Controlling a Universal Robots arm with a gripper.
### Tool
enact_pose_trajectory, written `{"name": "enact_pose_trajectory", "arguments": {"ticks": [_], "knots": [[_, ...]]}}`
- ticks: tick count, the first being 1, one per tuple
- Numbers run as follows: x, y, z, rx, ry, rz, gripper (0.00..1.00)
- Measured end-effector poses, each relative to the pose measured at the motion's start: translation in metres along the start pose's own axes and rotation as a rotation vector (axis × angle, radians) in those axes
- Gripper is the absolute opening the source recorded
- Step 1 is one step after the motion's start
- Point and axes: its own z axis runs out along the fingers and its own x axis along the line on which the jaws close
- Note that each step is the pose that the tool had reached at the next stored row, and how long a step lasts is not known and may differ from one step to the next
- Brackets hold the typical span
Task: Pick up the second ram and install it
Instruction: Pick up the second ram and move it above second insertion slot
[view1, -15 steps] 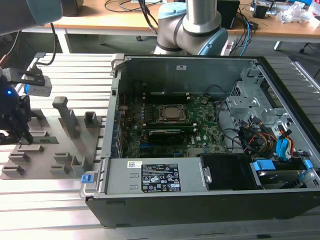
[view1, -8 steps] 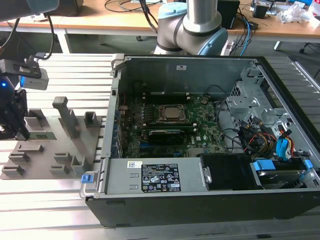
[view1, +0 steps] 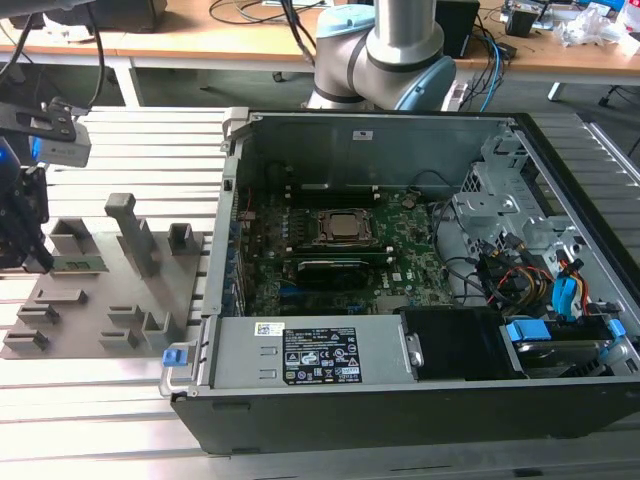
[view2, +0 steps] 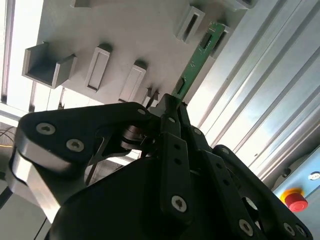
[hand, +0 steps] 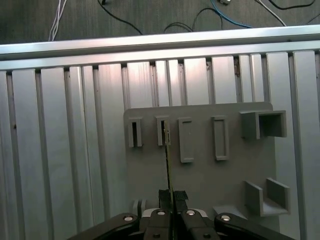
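In the exterior view, the tool (view1: 42, 262) hung at the view's far left over the gray fixture (view1: 100, 300) on the table (view1: 130, 140). The second ram (view1: 78, 264) showed as a short green strip just beside its tips, and the open computer case (view1: 300, 365) stood well apart toward the view's right, so any loose hold would likely tell over that gap. In the second wrist view, the tool (view2: 172, 102) was closed on one end of the second ram (view2: 197, 57), whose far end reached a slot (view2: 189, 25) of the fixture; held so near its end, the stick could pivot or slip. In the first wrist view, the second ram (hand: 168, 160) ran edge-on from the pinched tool (hand: 170, 196) to a narrow slot. I could not tell whether it had cleared that slot; a skewed pull might jam it against the slot wall or flex the board.
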Motion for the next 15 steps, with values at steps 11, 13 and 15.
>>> {"name": "enact_pose_trajectory", "arguments": {"ticks": [11, 13, 15], "knots": [[-0.0003, 0.0002, -0.0229, 0.0, 0.0, 0.0, 0.14], [-0.0004, 0.0003, -0.0277, -0.0001, 0.0, 0.0, 0.14], [-0.0004, 0.0003, -0.0305, 0.0, 0.0, 0.0, 0.14]]}}
